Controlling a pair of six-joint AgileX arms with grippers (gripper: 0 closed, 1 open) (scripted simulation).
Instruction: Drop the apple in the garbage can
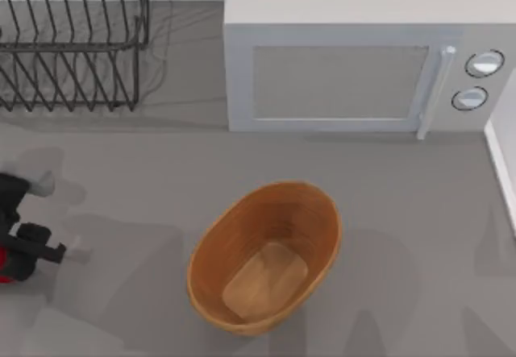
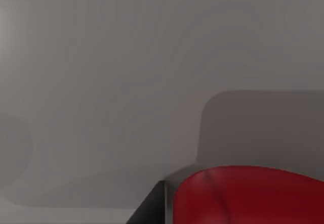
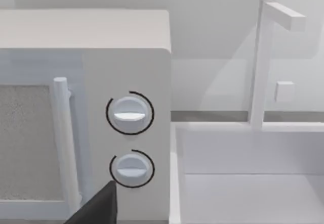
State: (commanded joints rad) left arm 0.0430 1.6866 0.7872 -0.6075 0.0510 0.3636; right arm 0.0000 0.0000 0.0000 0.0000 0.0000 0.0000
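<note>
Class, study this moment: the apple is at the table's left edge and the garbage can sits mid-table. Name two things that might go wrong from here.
1. The apple sits at the far left by the left hand, well away from the garbage can; it might slip during the carry.
2. Released early, it may hit the can's rim and roll away.

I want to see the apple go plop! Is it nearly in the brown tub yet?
Not yet. The garbage can has nothing in it. The left pincer, at the table's left edge, is right by the apple, which sits close under its wrist camera. Left to do: carry it to the can and drop it. The right arm is parked facing the microwave.
</note>
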